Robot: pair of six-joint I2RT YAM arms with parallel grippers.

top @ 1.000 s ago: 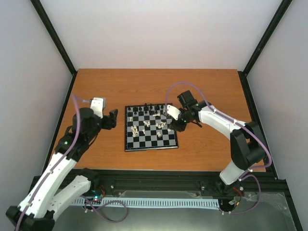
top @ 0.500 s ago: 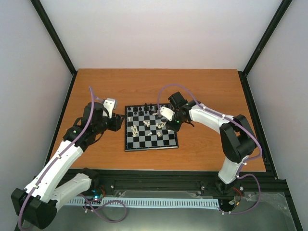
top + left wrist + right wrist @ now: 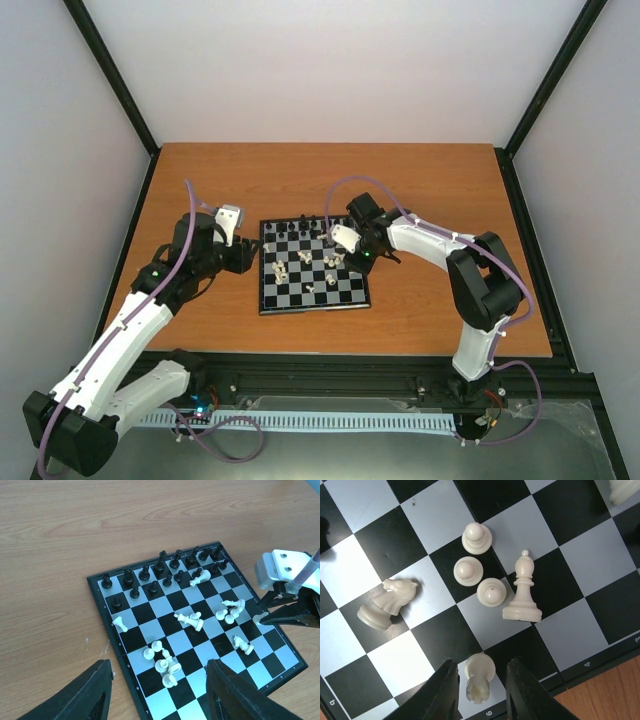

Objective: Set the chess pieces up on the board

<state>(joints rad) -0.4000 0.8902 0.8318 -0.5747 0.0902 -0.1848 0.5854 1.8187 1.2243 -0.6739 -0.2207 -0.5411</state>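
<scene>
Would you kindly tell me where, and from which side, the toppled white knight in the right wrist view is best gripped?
Probably across the waist of the white knight, between its wide base and head, coming straight down from above. It lies on its side, so a pinch across its length meets its narrowest part, and both flanks look clear.

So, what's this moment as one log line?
left end effector: open, empty, at board edge | right end effector: open, straddling cream piece
</scene>
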